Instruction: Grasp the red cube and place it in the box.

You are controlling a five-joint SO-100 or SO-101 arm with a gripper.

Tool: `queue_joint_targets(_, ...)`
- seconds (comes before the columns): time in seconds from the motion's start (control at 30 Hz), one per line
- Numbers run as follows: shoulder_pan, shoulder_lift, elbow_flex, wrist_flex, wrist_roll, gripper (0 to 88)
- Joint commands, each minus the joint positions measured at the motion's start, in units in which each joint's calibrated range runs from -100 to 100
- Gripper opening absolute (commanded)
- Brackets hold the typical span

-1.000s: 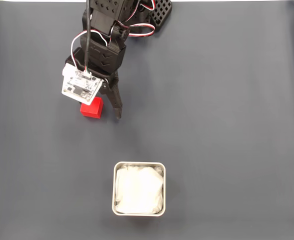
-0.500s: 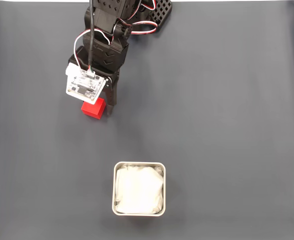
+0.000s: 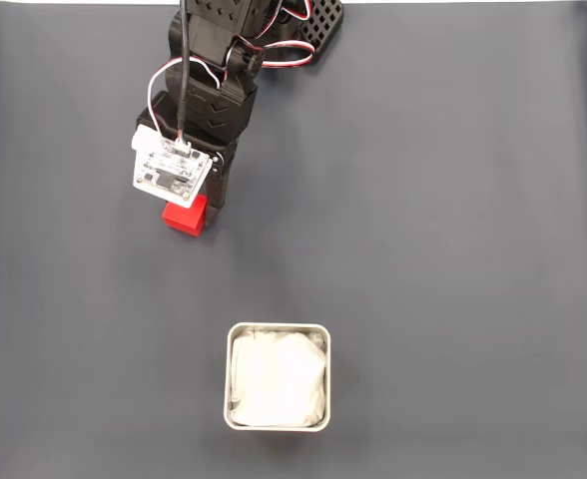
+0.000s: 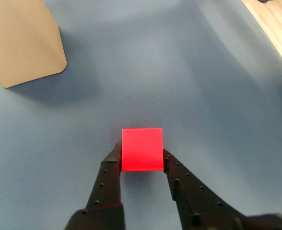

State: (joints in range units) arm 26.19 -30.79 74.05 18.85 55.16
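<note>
A dark grey-blue mat [image 3: 453, 200] covers the whole work surface in the fixed view. In the wrist view, a strip of pale wooden surface [image 4: 275, 24] borders it at the upper right.

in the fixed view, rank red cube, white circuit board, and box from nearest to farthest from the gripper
1. red cube: between the fingers of the gripper.
2. white circuit board: mounted on the arm just above the cube.
3. box: far below, toward the bottom edge.
</note>
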Motion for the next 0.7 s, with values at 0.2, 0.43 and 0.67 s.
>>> queue_joint_targets(0.2,-0.69,-2.66,-2.15,1.31,0.1,5.8)
queue_joint_targets(0.43,-2.11,-4.4,-8.81,7.62,-0.73,5.8)
queue_joint_targets(0.67,-4.24,-6.04,-15.57,12.95,-1.37,5.8)
